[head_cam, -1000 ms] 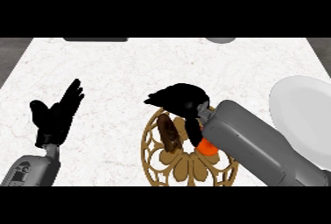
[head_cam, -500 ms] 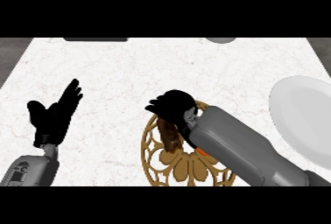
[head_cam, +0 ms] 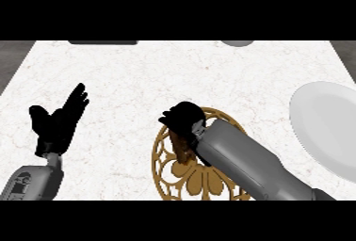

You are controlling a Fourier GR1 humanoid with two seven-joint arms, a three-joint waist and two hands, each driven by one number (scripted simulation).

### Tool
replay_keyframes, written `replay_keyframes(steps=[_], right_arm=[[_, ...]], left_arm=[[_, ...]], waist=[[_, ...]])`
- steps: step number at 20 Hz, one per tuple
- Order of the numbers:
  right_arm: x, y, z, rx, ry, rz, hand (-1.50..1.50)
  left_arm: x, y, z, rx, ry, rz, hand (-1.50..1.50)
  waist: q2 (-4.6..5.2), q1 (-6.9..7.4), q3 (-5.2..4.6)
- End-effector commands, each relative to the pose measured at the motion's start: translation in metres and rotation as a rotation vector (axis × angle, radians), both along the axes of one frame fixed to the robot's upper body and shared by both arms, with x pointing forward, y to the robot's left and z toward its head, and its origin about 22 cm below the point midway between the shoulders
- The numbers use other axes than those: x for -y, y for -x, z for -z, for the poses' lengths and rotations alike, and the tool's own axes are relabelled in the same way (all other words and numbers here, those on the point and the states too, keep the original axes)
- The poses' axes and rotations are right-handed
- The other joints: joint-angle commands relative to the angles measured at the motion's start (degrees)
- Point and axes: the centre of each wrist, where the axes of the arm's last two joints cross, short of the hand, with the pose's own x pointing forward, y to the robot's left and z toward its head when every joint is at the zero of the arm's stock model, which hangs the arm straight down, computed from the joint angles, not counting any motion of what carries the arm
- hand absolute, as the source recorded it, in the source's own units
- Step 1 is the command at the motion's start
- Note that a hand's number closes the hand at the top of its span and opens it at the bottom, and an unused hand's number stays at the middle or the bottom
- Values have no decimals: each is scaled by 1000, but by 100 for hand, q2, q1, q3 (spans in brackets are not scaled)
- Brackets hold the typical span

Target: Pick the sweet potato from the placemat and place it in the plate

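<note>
White, faintly veined stone made up the counter (head_cam: 173, 75), and near its six o'clock edge lay a round golden placemat (head_cam: 182, 181) of openwork petals. Across that mat ran the grey right forearm (head_cam: 254, 164), slanting up from five o'clock, with the black right hand (head_cam: 184, 117) set over the mat's eleven o'clock rim. Its fingers were curled downward and drawn together above a brown, elongated sweet potato (head_cam: 183, 149), which lay on the mat just below the hand and against the forearm's left flank. Whether the fingers actually closed on the upper end of it, I could not tell from where I stood; the hand covered that end.

Over at three o'clock sat the white plate (head_cam: 323, 127), partly past the edge of view, well apart from the mat and bare on its visible face.

At nine o'clock the left hand (head_cam: 55, 124) rested with palm open, fingers straight and pointing up toward one o'clock, thumb spread to the side, touching nothing.

At twelve o'clock, along the far edge, a dark flat object (head_cam: 103, 42) and a pale rounded one (head_cam: 238, 43) showed only in part.
</note>
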Motion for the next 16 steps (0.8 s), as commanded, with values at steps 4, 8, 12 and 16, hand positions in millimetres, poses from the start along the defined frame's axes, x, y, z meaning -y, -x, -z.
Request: replay_keyframes(steps=[4, 8, 12, 16], right_arm=[[1, -2, 20, 18, 44, -16, -150], [-3, 3, 16, 30, 93, -29, -150], [-2, -6, 34, -51, 147, -54, 150], [-19, 20, 45, -83, 112, -147, 150]], left_arm=[[6, 5, 15, 3, 2, -2, 0], [-12, 8, 3, 5, -4, -17, 0], [-5, 15, -4, 1, 9, 4, 0], [-1, -1, -6, 14, 0, -5, 0]], waist=[[4, -13, 2], [-6, -23, 2], [2, 23, 2], [4, 3, 2]])
